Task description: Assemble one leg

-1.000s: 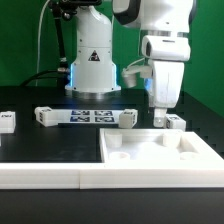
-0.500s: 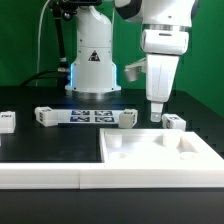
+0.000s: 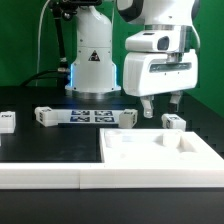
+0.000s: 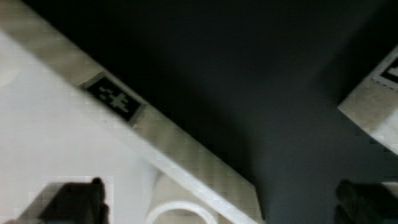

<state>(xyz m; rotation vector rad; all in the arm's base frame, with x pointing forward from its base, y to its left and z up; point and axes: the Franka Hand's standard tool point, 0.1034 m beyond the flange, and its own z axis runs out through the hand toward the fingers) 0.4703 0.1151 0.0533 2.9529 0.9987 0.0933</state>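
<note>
A leg (image 3: 173,121), a small white post with a tag, lies on the black table at the exterior view's right, just behind the large flat white piece (image 3: 130,160) with round recesses. My gripper (image 3: 163,106) hangs above the table just left of that leg, open and empty, with its fingers (image 3: 148,107) spread wide. In the wrist view the gripper (image 4: 217,205) is over the edge of the large white piece (image 4: 54,130), which bears a tag and a round hole. The leg (image 4: 377,92) shows at that picture's edge. Another leg (image 3: 7,121) lies at the far left.
The marker board (image 3: 85,115) lies behind the large white piece, with a white block at each end (image 3: 45,116), (image 3: 125,117). The arm's white base (image 3: 92,60) stands behind it. A long white bar (image 3: 45,175) runs along the front.
My gripper has risen from beside the right-hand leg, turned about its own axis so its spread fingers face the camera, and shifted slightly right. The leg has stayed in place.
</note>
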